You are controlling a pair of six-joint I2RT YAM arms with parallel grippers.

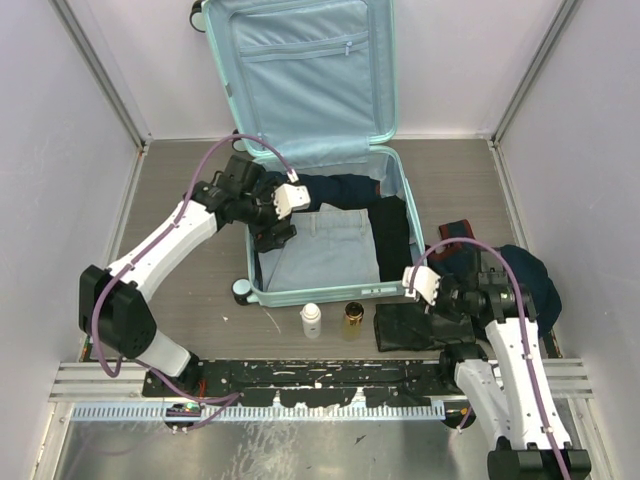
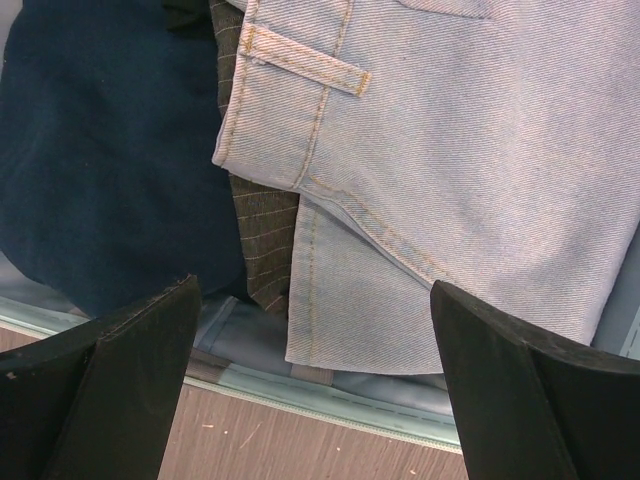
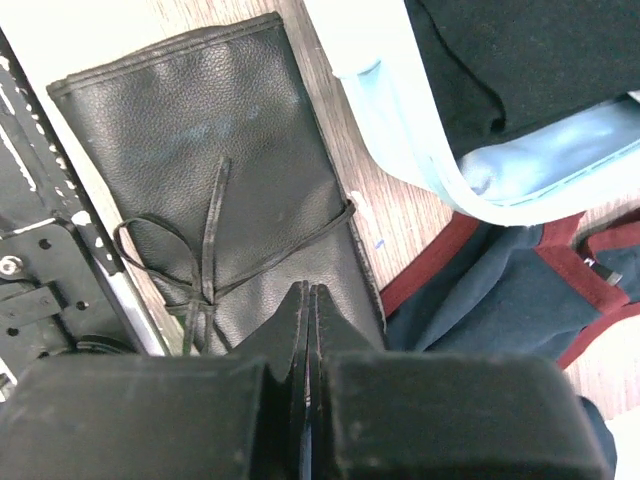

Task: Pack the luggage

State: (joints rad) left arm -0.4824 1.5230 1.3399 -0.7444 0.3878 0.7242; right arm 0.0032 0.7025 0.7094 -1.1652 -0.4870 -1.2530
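The luggage [image 1: 320, 296] lies open on the table with its lid [image 1: 300, 70] leaning on the back wall. Inside lie light denim jeans [image 1: 325, 250], a navy garment [image 1: 345, 188] and a black garment [image 1: 392, 240]. My left gripper [image 1: 272, 238] hovers open over the suitcase's left inner side. In the left wrist view it [image 2: 312, 287] holds nothing, with the jeans [image 2: 450, 150] and the luggage rim [image 2: 330, 400] below. My right gripper [image 1: 437, 308] is beside the suitcase's near right corner. It [image 3: 311, 290] is shut, empty, over a black leather pouch [image 3: 220, 140].
A white bottle [image 1: 311, 319] and an amber bottle [image 1: 353, 318] stand in front of the suitcase. A navy garment with maroon trim [image 3: 500, 290] lies heaped on the table right of the suitcase. A brown striped garment [image 2: 265, 240] lies under the jeans.
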